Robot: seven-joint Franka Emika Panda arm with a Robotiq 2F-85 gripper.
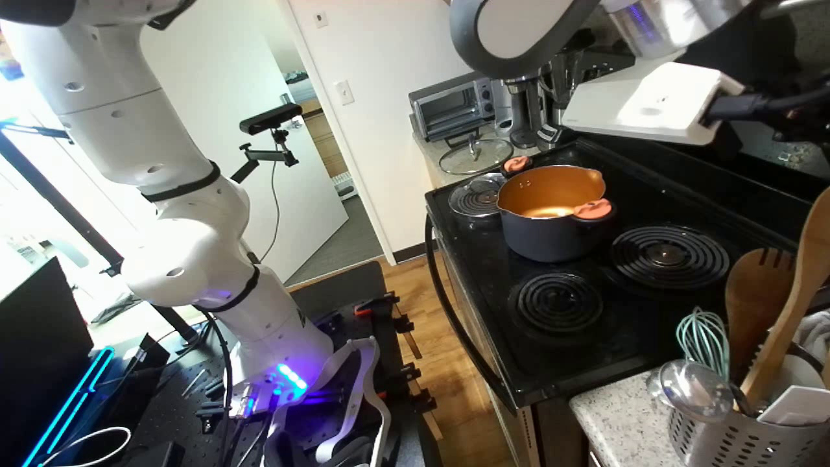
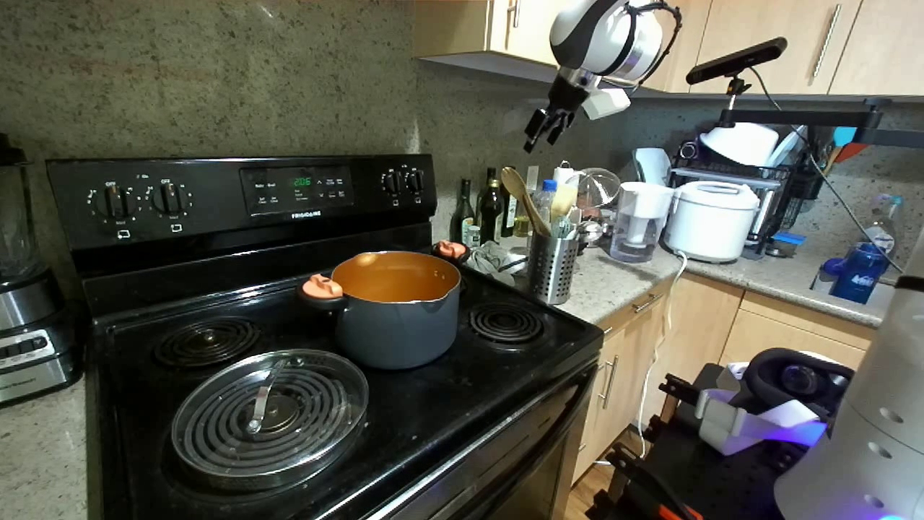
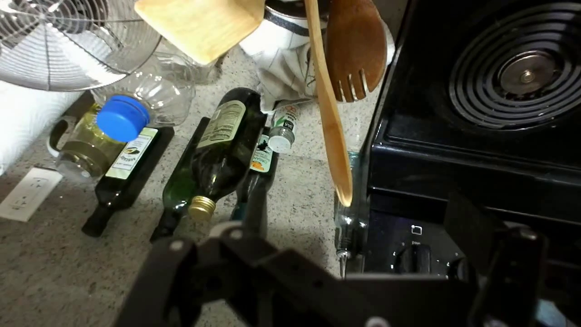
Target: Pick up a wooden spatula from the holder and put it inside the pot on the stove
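Observation:
The wooden spatula shows its pale, flat blade (image 3: 199, 25) at the top of the wrist view, cut off by the edge. It stands upright in the holder (image 2: 553, 274), a perforated metal cylinder on the counter beside the stove (image 2: 433, 412). My gripper (image 2: 543, 137) hangs high above the holder, apart from every utensil. Its two fingers are spread wide with nothing between them; in the wrist view the gripper (image 3: 358, 204) looks down past the utensils. The dark grey pot (image 1: 551, 237), orange inside, sits on the stovetop. In an exterior view the jaws are at the right edge of the frame.
A wooden spoon (image 3: 329, 100), a browner slotted utensil (image 3: 356, 50), a wire strainer (image 3: 68, 50) and a teal whisk (image 1: 703, 344) crowd round the spatula. Several bottles (image 2: 491, 209) stand behind the holder. A glass lid (image 2: 271, 426) covers a front burner. Cabinets (image 2: 462, 29) hang near the arm.

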